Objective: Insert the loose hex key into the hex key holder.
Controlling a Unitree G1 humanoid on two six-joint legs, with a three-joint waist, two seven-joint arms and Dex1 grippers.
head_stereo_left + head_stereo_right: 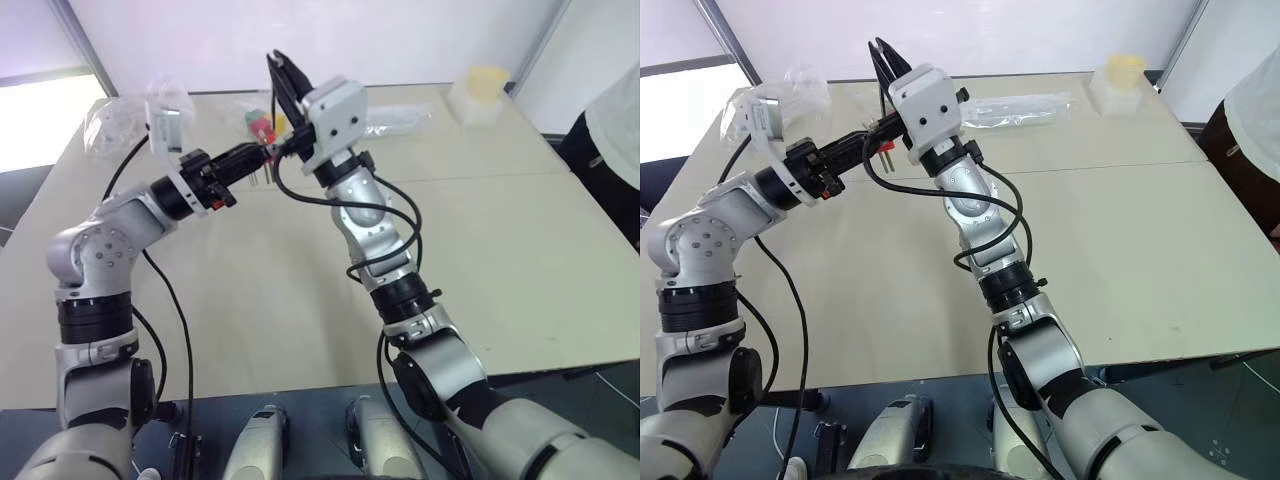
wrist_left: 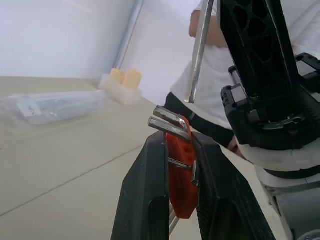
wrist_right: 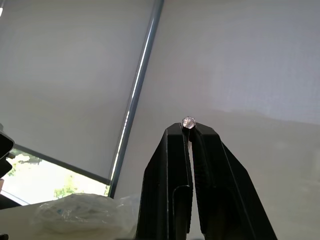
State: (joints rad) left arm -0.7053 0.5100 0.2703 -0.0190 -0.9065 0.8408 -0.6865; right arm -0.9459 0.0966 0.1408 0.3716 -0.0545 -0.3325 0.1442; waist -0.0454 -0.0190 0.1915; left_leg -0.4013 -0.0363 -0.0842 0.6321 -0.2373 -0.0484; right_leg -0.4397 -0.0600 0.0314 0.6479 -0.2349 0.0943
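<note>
Mostly bare beige table (image 1: 520,260), white wall behind, window at left

The right tool (image 3: 189,131) stands closed, its two black fingers (image 3: 170,180) pinching the loose hex key (image 3: 188,122), seen end-on at twelve o'clock.

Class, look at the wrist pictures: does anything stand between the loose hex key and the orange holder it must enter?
Nothing visible does. The loose hex key, pinched by the right gripper, hangs just above the hex key holder, itself clamped by the left gripper.
</note>
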